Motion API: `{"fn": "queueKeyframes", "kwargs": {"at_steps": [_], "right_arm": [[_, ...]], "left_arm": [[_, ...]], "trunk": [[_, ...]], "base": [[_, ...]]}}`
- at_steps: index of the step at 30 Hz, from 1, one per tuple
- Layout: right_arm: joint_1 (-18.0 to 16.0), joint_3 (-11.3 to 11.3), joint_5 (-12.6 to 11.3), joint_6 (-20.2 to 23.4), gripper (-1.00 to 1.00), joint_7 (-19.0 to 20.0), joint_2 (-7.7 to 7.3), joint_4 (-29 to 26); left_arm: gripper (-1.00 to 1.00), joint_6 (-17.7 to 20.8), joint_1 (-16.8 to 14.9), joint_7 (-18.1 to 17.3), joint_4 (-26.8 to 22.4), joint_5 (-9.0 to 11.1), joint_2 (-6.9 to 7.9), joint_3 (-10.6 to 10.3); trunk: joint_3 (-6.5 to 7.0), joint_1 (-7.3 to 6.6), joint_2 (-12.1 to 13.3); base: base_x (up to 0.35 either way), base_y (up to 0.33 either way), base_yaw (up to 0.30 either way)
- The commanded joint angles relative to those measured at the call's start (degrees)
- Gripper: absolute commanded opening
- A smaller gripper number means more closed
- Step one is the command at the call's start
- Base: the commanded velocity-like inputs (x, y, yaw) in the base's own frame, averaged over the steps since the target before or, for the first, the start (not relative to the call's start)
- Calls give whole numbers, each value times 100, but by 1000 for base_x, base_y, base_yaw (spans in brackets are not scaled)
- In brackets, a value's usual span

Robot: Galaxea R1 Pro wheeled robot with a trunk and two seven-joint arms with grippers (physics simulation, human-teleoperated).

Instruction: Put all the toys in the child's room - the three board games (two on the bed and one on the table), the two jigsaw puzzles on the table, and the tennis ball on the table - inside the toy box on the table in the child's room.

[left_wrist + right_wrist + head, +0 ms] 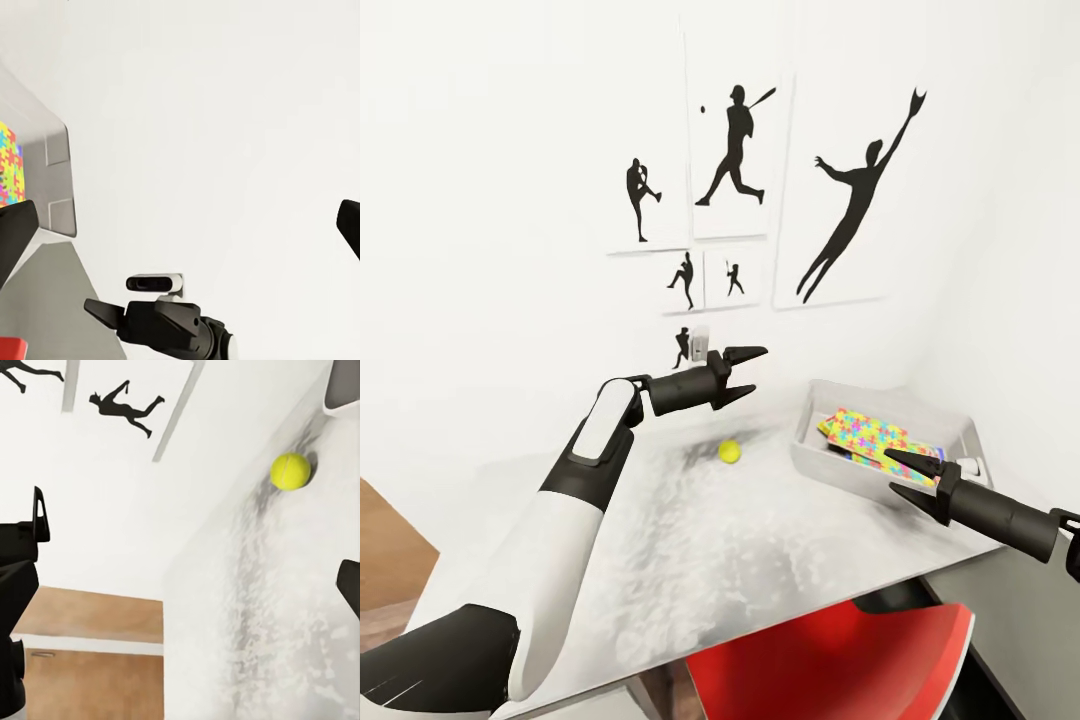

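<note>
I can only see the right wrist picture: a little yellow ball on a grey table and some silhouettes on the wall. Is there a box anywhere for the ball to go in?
Observer: Yes. In the head view the toy box stands on the table, to the right of the tennis ball.
Operator: Is anything in it yet?
Observer: A colourful jigsaw puzzle lies on top inside; something flat shows under its edge, but I cannot tell what.
Operator: And the other arm, is it carrying something?
Observer: No. The left gripper is open and empty, up above the table near the ball.
</note>
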Motion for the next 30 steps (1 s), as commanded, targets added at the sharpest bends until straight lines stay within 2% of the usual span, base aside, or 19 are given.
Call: {"fn": "queueKeyframes", "kwargs": {"at_steps": [1, 30], "right_arm": [[-5, -5, -30, 22, 100, -31, -1, -2], [-5, -17, -27, 22, 100, -36, -1, -2]], "left_arm": [[100, 15, -6, -51, 4, -55, -2, 3], [100, 6, 8, -53, 4, -47, -2, -6]], "trunk": [[-2, 4, -11], [264, 4, -11]], "base": [[0, 0, 68], [0, 0, 74]]}}
